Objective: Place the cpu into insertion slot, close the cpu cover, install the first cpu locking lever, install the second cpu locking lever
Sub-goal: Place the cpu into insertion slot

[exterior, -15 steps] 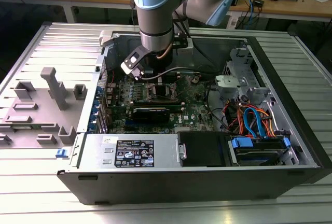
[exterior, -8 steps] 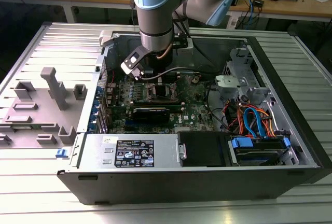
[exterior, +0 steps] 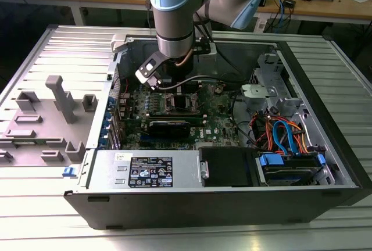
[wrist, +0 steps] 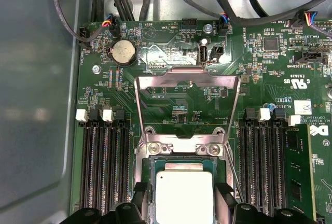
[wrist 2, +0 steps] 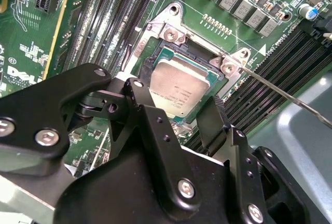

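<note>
gripper (wrist: 182, 193): set low over the socket, straddling the cpu (wrist 2: 179, 86); clamped or released cannot be told
cpu: laid metal top up inside the insertion slot (wrist: 179, 161), seemingly seated
cpu cover (wrist: 155, 82): swung open away from the slot, judged so that 1 chip can be dropped in
locking lever (wrist 2: 280, 89): swung free, not hooked
memory slots (wrist: 104, 167): flanking the socket, untouched
task: cover not yet closed, 2 levers not yet latched

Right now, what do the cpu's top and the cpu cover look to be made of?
The cpu: its top looks like metal, matte silver-grey, reflecting light softly and evenly. The border around it is green, probably circuit board. The cpu cover: it looks like thin sheet metal, bare silver-grey with a dull sheen and bent, stamped edges. Whether it is plated cannot be told.
</note>
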